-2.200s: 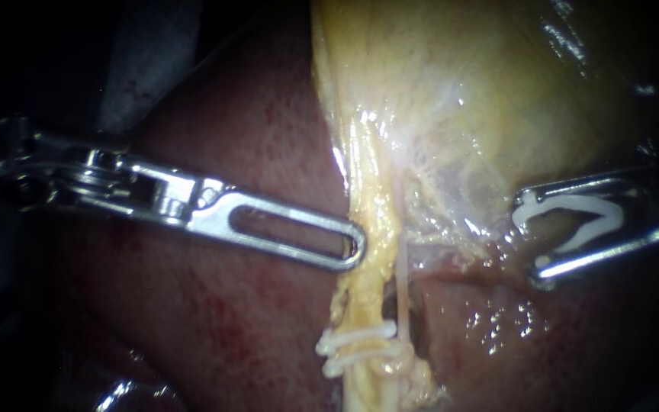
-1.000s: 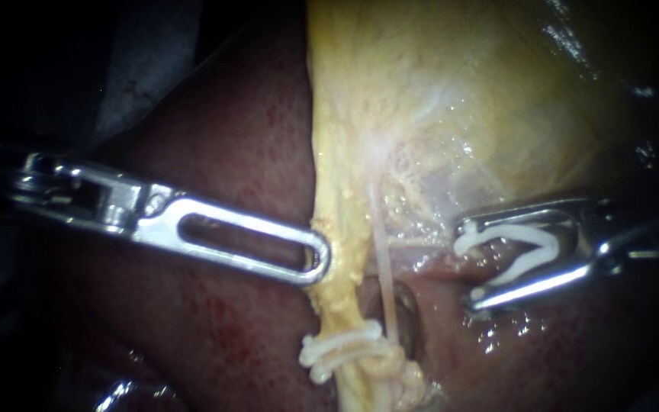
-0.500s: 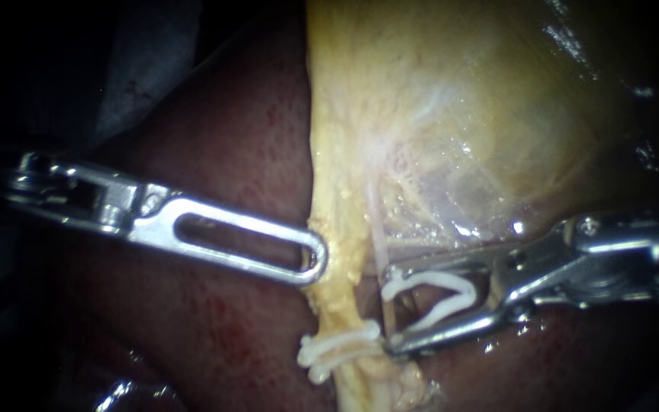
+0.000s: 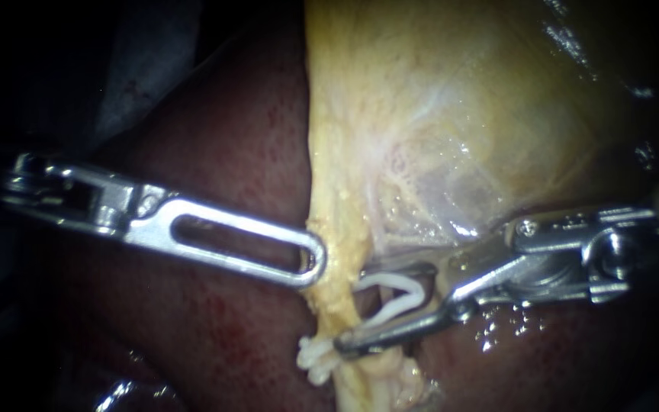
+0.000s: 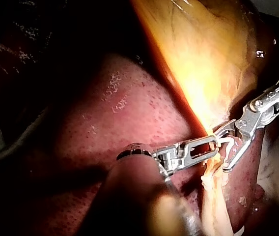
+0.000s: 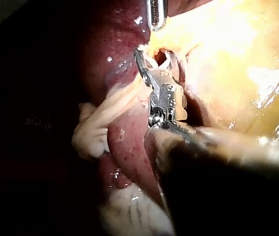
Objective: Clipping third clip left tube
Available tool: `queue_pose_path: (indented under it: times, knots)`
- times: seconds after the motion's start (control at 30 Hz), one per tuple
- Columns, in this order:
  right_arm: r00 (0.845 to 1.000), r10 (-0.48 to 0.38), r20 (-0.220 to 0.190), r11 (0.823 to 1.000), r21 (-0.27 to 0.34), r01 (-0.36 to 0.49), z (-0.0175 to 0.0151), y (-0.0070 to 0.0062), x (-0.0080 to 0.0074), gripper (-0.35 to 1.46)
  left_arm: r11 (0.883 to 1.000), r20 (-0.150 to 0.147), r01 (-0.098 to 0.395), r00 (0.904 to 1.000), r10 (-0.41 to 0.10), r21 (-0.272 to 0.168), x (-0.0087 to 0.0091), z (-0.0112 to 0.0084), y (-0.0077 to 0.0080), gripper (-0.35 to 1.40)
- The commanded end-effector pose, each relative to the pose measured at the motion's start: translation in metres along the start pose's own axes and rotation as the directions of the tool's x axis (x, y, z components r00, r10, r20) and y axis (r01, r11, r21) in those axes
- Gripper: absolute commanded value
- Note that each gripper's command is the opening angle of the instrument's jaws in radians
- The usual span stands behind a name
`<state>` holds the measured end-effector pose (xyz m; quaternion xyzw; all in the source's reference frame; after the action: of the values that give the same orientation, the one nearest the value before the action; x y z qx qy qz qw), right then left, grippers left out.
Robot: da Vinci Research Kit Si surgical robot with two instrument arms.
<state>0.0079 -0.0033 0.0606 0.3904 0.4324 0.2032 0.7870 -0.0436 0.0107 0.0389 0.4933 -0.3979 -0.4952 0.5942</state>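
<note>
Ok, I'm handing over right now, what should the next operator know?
Left instrument: jaws shut on the yellow strand.
Right instrument: jaws hold an open white clip, at the strand just above the clips already on it.
Done: clip is at the strand, not closed.
Still to do: confirm it straddles the tube (can't tell from here), close it, back out.
</note>
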Motion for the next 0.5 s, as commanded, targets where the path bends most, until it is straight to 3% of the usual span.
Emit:
queue_pose_path:
  times: [0.03, 0.5]
  knots:
    - [1.000, 0.000, 0.000, 1.000, 0.000, 0.000, 0.0003, 0.0000, 0.0001, 0.52, 1.000, 0.000, 0.000, 1.0000, 0.000, 0.000, 0.0000, 0.0000, 0.0000, -0.35]
    - [1.000, 0.010, 0.016, 1.000, 0.025, -0.010, 0.0028, -0.0002, 0.0016, 0.45, 1.000, 0.001, 0.000, 1.0000, 0.000, 0.000, 0.0000, 0.0002, -0.0001, -0.35]
